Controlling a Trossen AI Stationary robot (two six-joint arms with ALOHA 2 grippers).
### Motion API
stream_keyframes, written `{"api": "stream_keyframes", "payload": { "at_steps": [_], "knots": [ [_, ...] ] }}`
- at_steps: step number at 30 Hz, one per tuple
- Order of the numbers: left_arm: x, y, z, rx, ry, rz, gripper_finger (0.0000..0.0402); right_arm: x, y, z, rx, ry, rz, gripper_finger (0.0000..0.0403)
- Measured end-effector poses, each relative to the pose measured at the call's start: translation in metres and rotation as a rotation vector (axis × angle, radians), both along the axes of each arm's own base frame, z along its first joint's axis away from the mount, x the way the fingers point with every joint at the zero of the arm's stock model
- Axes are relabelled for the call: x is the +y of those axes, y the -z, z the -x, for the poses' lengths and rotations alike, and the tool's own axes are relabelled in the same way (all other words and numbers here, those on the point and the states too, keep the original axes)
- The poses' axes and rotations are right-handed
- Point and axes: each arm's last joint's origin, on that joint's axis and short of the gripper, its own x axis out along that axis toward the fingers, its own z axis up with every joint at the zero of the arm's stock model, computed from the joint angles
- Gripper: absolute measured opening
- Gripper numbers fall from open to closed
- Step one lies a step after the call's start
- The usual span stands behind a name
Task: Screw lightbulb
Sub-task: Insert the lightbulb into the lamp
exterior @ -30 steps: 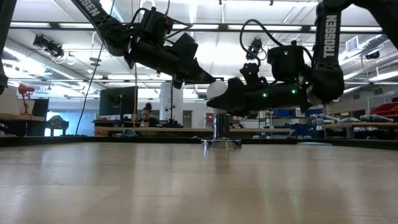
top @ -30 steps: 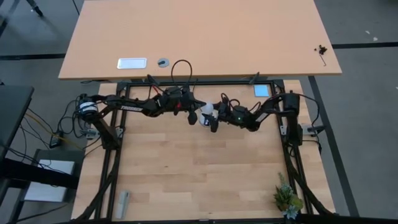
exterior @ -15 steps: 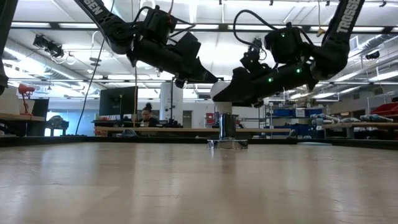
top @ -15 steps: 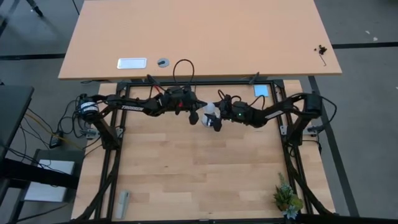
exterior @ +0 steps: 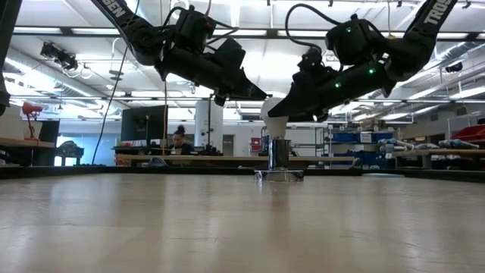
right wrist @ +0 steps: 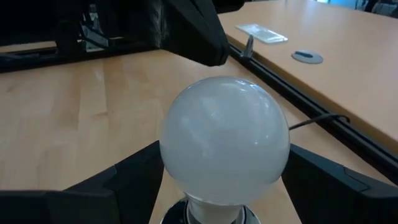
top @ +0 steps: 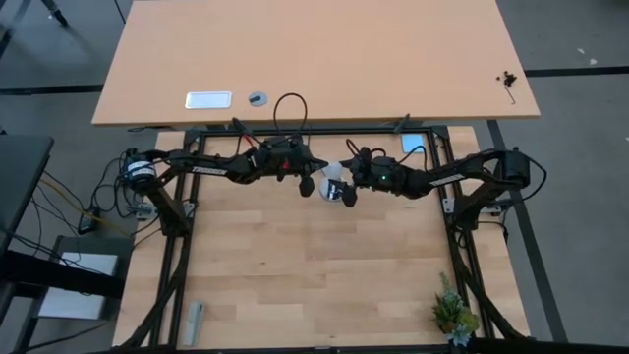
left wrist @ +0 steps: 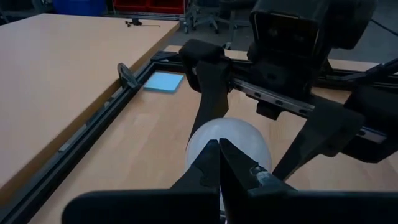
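The right gripper [top: 337, 187] is at the far middle part of the table [top: 295, 265], and its two dark fingers [right wrist: 336, 180] stand wide apart, one on each side of the lightbulb [right wrist: 224, 140]. In the right wrist view there is no gap to see between the glass and each finger, so the fingers are around the bulb, but I cannot tell if they touch it. The lightbulb is white and frosted, with a round, smooth head that becomes narrow toward the bottom. It stands upright, with the round end up, on top of a silvery socket [exterior: 279, 155] that has a round flat foot resting on the table. In the low view the white glass [exterior: 274, 120] shows just under the right gripper and directly above the metal socket. If the thread of the bulb is already inside the socket is not clear, because this part is hidden. The left gripper [top: 307, 185] hangs above the table just beside the bulb, on the other side from the right gripper. Its fingers [left wrist: 214, 162] are pressed together and hold nothing; in the left wrist view their tips point at the white bulb [left wrist: 239, 140], very near to it. In the room behind the table a person [exterior: 179, 141] sits at a desk.
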Motion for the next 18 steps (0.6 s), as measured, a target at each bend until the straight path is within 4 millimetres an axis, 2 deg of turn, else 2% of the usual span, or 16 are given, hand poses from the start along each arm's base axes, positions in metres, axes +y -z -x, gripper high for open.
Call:
{"api": "stream_keyframes", "payload": {
  "at_steps": [9, 18],
  "knots": [
    [-0.004, -0.001, -0.001, -0.005, 0.010, -0.001, 0.0000, 0.001, 0.007, 0.002, 0.070, -0.001, -0.017, 0.0308],
    [-0.008, -0.001, -0.003, -0.006, 0.022, -0.003, 0.0000, 0.004, 0.011, 0.003, 0.118, -0.010, -0.029, 0.0258]
  ]
}}
